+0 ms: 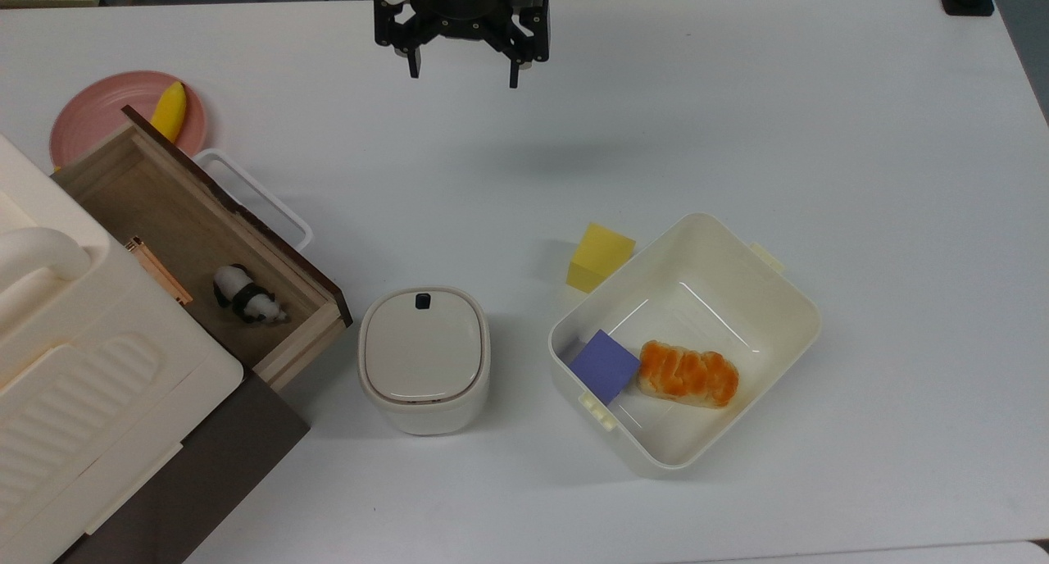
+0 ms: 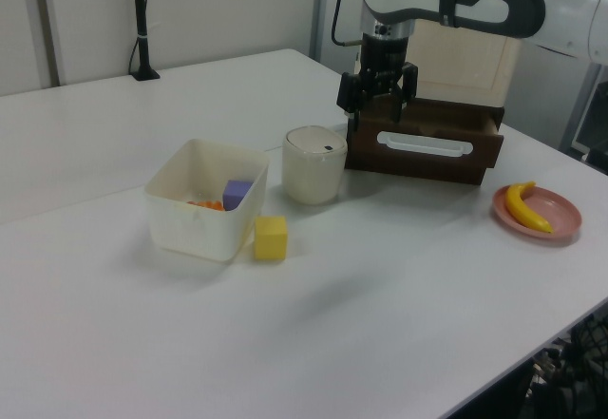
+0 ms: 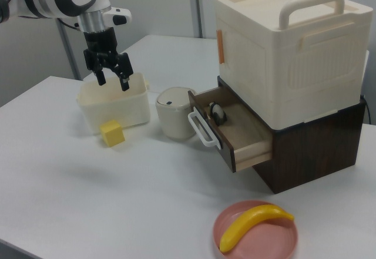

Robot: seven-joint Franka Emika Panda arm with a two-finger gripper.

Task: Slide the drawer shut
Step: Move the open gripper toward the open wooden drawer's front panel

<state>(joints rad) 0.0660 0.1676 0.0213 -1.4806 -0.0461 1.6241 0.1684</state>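
Observation:
The drawer (image 1: 176, 220) stands pulled out of a dark brown cabinet at the top view's left. It has a light wood inside, a dark brown front panel and a long white loop handle (image 1: 256, 199). A small panda toy (image 1: 246, 297) lies in it. The left view shows the drawer front (image 2: 423, 158), and the right view shows the drawer (image 3: 235, 131) sticking out toward the table. My gripper (image 1: 463, 76) hangs open and empty above the table, well apart from the handle. It also appears in the left view (image 2: 377, 113) and the right view (image 3: 113, 83).
A small white lidded bin (image 1: 424, 359) stands just beside the drawer's front corner. A cream tub (image 1: 721, 244) holds a bread roll and a purple block, with a yellow block (image 1: 600, 256) beside it. A pink plate (image 1: 98, 117) with a banana sits beside the drawer. A cream box (image 1: 74, 367) tops the cabinet.

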